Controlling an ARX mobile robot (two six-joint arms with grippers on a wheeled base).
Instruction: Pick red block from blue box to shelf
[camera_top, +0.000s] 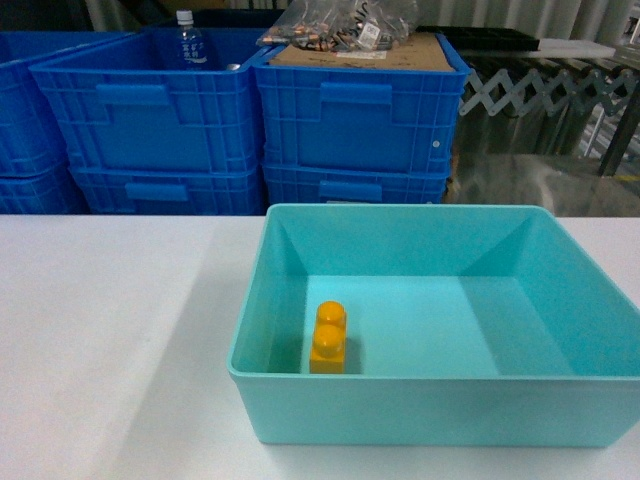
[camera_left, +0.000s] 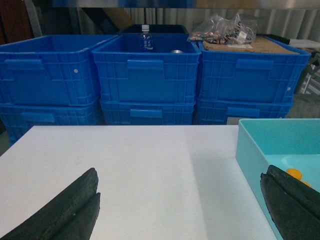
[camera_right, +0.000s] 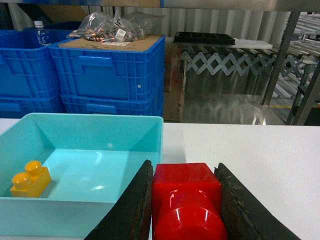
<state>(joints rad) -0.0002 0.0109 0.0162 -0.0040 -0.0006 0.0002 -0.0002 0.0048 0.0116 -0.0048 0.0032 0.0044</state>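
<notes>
Red block (camera_right: 186, 200) sits clamped in the right tool (camera_right: 185, 210), unmarked.

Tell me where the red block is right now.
In the right wrist view, the red block sits clamped between the right gripper fingers, above the white table just right of the blue box.

You will find no text you can read here. The water bottle (camera_top: 188, 40) standing in the dark blue crate (camera_top: 150, 110) carries a label, but its print is too blurred to make out. The white tag on the plastic bag (camera_right: 116, 27) of parts is equally illegible.
</notes>
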